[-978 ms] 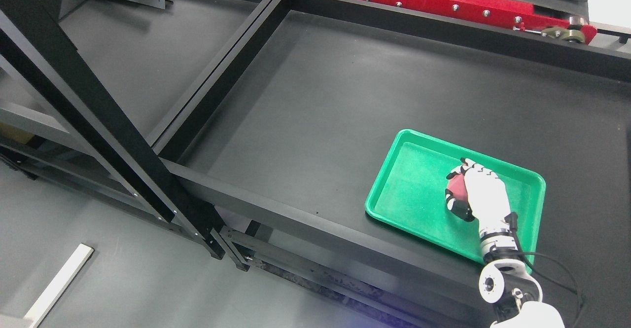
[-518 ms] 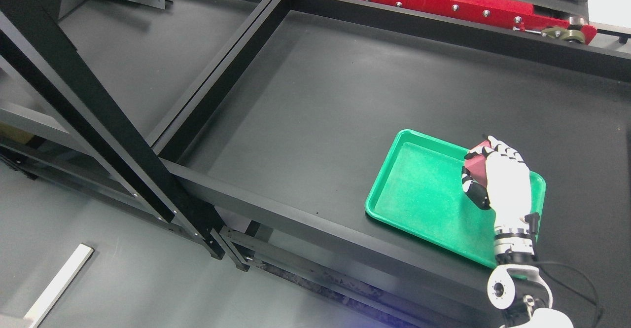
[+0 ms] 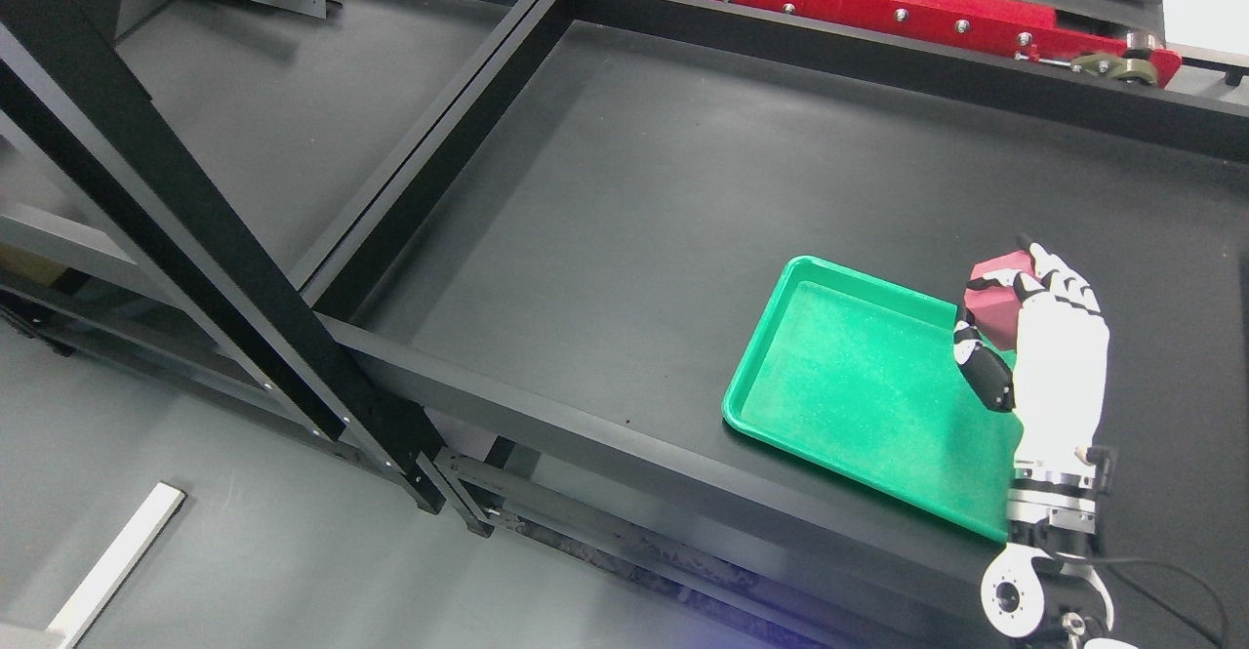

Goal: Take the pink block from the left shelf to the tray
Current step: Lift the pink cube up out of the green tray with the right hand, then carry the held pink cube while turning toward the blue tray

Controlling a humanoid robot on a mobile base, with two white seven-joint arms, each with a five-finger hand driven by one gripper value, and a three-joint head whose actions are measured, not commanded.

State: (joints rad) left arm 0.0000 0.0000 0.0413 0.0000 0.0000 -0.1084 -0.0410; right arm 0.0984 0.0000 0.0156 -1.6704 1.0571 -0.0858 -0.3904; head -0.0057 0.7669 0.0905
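While over the green tray's point(image 3: 839, 385) far corner, right hand point(image 3: 1044, 346) clutching pink block point(image 3: 997, 303).

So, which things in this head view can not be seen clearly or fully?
- Pink block: partly covered by the right hand.
- Green plastic tray: right rim hidden behind that hand.
- Left arm: outside the picture.

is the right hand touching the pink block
Touching. The head view shows the right hand with its fingers curled around the pink block, gripping it above the far right corner of the green tray.
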